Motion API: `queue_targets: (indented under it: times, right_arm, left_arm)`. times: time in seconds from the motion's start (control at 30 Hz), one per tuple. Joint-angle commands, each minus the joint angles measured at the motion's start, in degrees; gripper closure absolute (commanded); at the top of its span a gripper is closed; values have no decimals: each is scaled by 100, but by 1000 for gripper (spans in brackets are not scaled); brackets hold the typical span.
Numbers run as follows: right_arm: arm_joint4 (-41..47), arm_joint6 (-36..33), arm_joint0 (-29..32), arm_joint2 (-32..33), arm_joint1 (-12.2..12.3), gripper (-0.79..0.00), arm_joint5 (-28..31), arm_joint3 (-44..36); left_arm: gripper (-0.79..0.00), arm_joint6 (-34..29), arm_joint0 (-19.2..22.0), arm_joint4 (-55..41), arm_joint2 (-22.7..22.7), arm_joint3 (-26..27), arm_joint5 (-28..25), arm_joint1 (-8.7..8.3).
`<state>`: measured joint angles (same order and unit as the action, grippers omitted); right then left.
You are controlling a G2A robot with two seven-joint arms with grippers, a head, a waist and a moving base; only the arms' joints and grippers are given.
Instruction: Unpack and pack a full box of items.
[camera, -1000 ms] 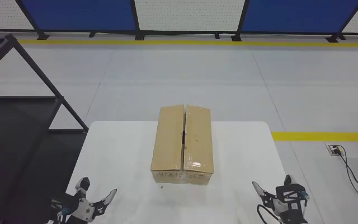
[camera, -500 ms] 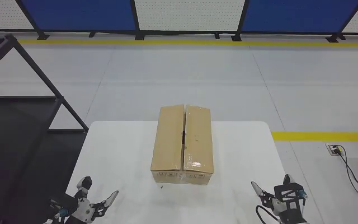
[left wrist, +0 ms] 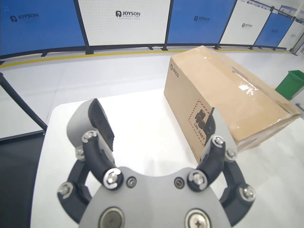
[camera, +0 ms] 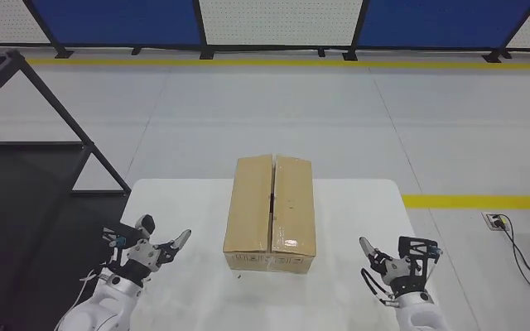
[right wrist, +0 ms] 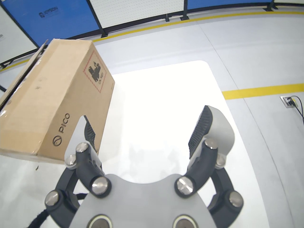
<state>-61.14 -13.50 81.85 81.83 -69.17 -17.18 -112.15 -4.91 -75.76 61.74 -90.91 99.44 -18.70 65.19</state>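
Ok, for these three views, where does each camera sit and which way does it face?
Top view: above the arms, looking down at the white table and closed cardboard box; left gripper and right gripper show at the near edge.
Left wrist view: on the left wrist, facing across the table toward the box and partition panels; its own gripper shows, open.
Right wrist view: on the right wrist, facing likewise; its own gripper shows, open.
Shared: both wrist views see the box from opposite sides.

Blue and white partition panels (camera: pixel 281 21), grey floor (camera: pixel 273 107) with yellow lines (camera: pixel 464 201), black rack (camera: pixel 41 174), green bin (left wrist: pixel 289 84).
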Motion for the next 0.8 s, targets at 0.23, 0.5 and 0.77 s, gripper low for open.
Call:
queue_targets:
  times: [0.23,0.5,0.77]
  right_arm:
    - [-5,4,19,14,2,-785,29,-7]
    - [7,13,24,8,2,-785,63,-12]
    - [60,-149,114,127,-9,-785,195,70]
  left_arm:
    - [-785,-57,28,30,32,-20,-4,0]
    - [-785,-237,235,91,314,-288,195,32]
    - [-785,-362,576,321,821,-695,229,86]
